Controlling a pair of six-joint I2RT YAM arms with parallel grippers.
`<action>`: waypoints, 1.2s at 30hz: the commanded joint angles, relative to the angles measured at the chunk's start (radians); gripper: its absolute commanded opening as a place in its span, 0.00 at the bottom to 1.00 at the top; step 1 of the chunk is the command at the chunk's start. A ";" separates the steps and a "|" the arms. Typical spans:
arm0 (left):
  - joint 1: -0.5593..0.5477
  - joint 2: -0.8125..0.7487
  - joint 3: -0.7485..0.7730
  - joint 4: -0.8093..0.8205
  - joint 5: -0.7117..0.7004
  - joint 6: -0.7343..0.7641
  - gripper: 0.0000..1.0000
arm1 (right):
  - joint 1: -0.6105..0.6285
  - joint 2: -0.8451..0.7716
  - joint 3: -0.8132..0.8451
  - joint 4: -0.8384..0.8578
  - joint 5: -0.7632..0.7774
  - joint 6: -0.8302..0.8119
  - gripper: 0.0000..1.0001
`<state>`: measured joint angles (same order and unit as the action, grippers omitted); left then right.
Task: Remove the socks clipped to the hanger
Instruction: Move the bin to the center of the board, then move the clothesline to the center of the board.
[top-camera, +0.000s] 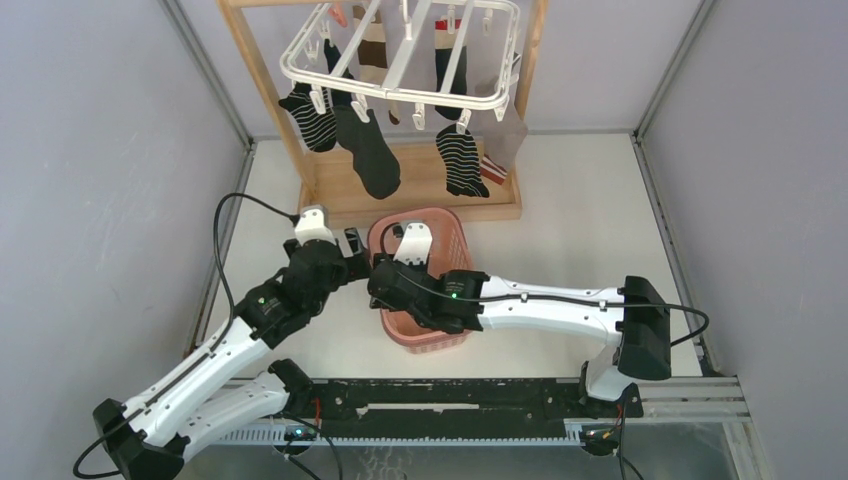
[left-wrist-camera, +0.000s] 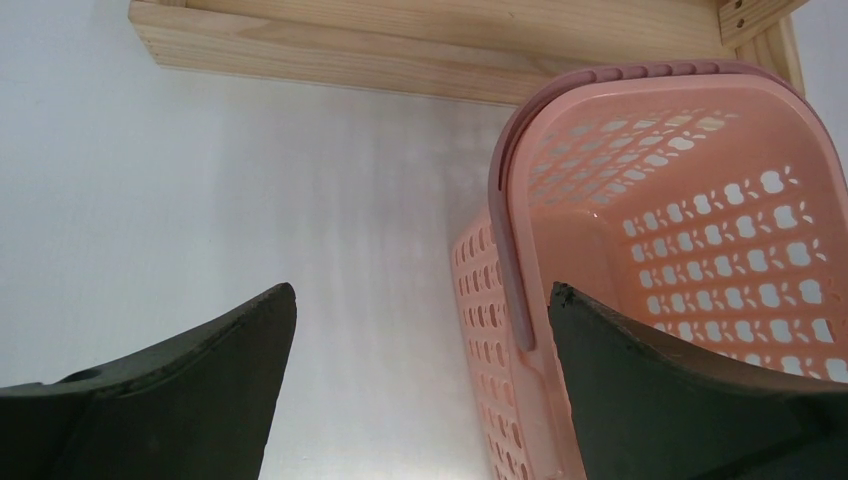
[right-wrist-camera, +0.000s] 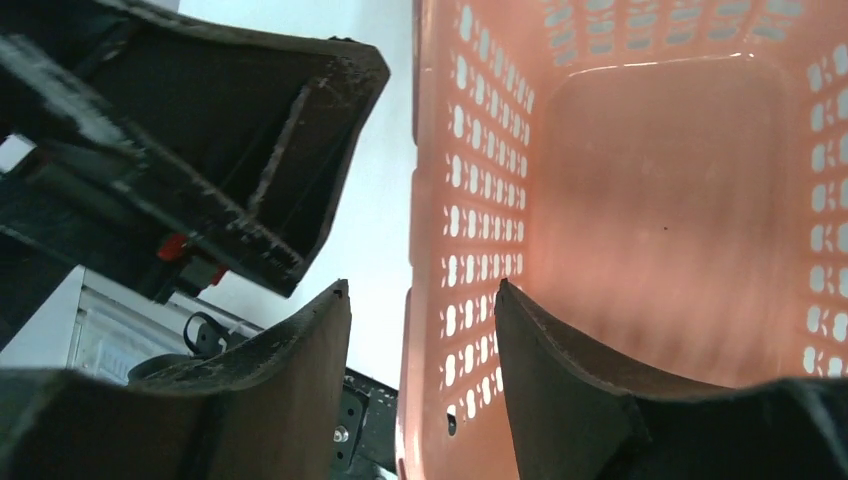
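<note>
Left pincer (left-wrist-camera: 422, 300): spread as wide as it goes and holding nothing. Bare table (left-wrist-camera: 200, 180) lies under it.
Right pincer (right-wrist-camera: 422, 290): jaws parted and gripping nothing. They stand astride the side wall of the pink basket (right-wrist-camera: 440, 230), one finger inside and one outside.
Socks (top-camera: 368, 150): all clipped to the hanger (top-camera: 395, 92), well above and beyond both pincers, past the basket's far end.
Basket contents: no sock in the part that shows.
Risk, snagged basket: the right pincer's inner finger sits close against the wall. Lifting or swinging away before clearing the rim could drag or tip the basket.
Risk, arms clashing: the left pincer's finger looms just beside the right pincer. If both rise toward the hanger together they may knock each other.
Risk, rim strike: the basket's rim lies just inside the left pincer's right-hand finger, so closing or sliding that way would catch it.
Risk, hanger: it hangs from the wooden rack (top-camera: 420, 205). A hard tug on a sock may swing it or pull it off before the clip lets go.
</note>
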<state>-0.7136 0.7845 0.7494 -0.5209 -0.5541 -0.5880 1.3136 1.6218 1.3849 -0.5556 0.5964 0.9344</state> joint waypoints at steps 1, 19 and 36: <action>0.022 -0.012 -0.011 0.006 -0.002 -0.021 1.00 | 0.026 -0.029 0.061 0.021 0.002 -0.062 0.63; 0.154 -0.011 0.030 0.009 -0.064 -0.032 1.00 | -0.567 -0.649 -0.417 0.062 -0.200 -0.450 0.65; 0.496 0.258 0.021 0.235 0.037 0.044 1.00 | -1.065 -0.176 -0.357 0.346 -0.530 -0.561 0.62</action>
<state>-0.2806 0.9977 0.7483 -0.3611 -0.5671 -0.5758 0.2813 1.3495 0.9428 -0.3218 0.1379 0.4145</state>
